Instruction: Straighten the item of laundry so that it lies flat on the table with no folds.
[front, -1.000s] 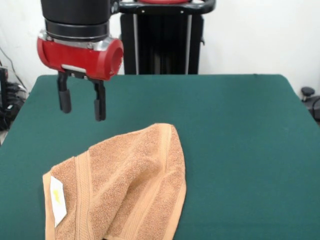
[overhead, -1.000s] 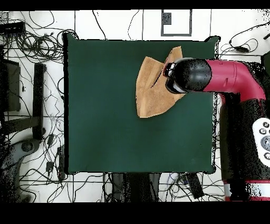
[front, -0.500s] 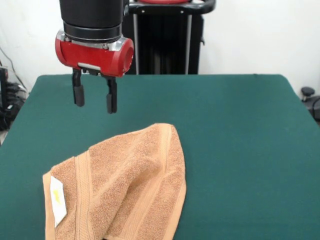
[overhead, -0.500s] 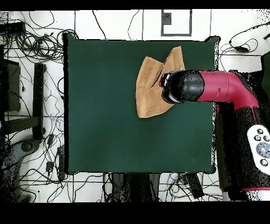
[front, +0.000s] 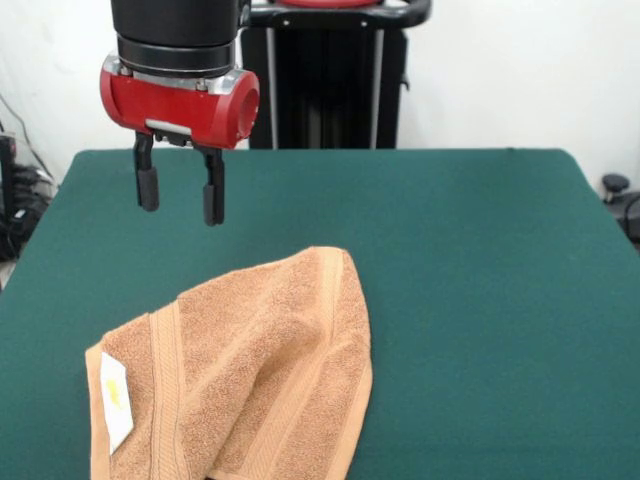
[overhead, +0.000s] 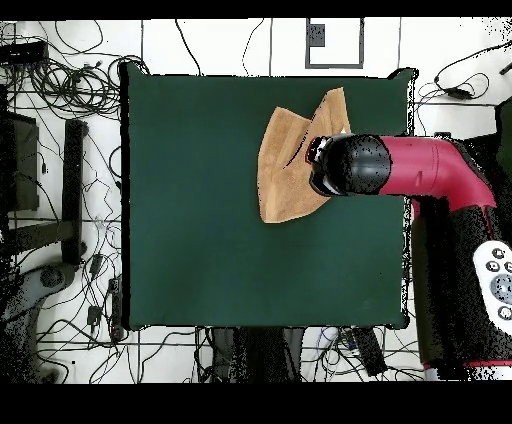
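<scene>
Your gripper (front: 180, 195) hangs in the air with its two black fingers (front: 148, 187) spread apart and nothing between them. It sits clear above the table (front: 480, 270), at about 11 o'clock from the towel's peak in the front view, not touching the cloth.

The towel (front: 255, 375) is not flat. In the front view you see it bunched into a rough cone: the peak points to 12 o'clock, and the body widens toward 7 o'clock and runs off the bottom edge of the picture. A long crease runs down the middle from the peak, and the 3 o'clock edge is doubled over, so the border band shows as a curved strip along that side. More bands run lengthwise near the 9 o'clock side. The white tag (front: 116, 397) with yellow print lies at the towel's 8 o'clock corner.

Overhead, the towel (overhead: 283, 170) lies in the table's (overhead: 200, 200) 1 o'clock quarter, with one tip close to the 12 o'clock edge. The arm (overhead: 420, 175) comes in from 3 o'clock, and its black wrist covers the towel's 3 o'clock part. You can't see the fingers in that view.
</scene>
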